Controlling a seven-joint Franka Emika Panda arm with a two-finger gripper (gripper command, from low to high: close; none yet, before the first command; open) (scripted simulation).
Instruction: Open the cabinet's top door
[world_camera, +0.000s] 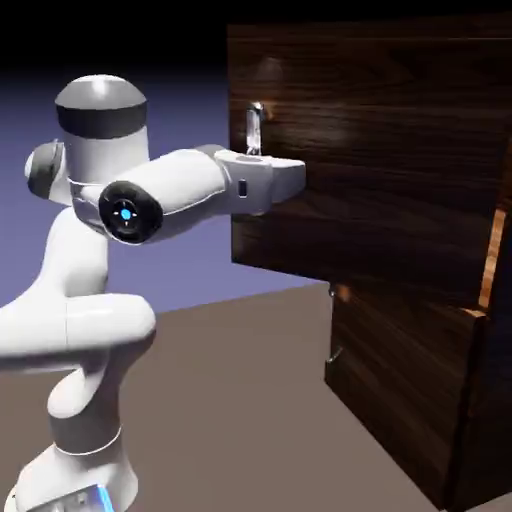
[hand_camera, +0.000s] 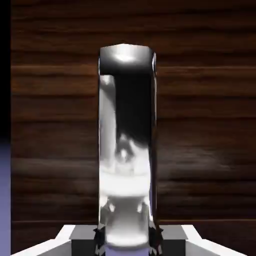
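Note:
The cabinet (world_camera: 492, 400) stands at the right of the exterior view, dark brown with orange-tan edges. Its top door (world_camera: 380, 160) is swung partly outward, so its free edge sits left of the lower panel (world_camera: 400, 390). A thin silver handle (world_camera: 254, 122) stands upright near that free edge. My gripper (world_camera: 255, 152) is shut on the handle's lower part. In the hand view the handle (hand_camera: 127, 130) fills the middle as a shiny vertical bar against the door's wood grain (hand_camera: 200, 125). My gripper (hand_camera: 127, 241) pinches it at the bottom edge, the dark fingertips (hand_camera: 100, 236) pressed against both sides.
The white arm (world_camera: 90, 330) rises at the lower left, its forearm (world_camera: 170, 195) reaching level toward the door. The brown table top (world_camera: 250, 420) spreads below. The lower panel's small handle (world_camera: 336, 355) sticks out beneath the open door.

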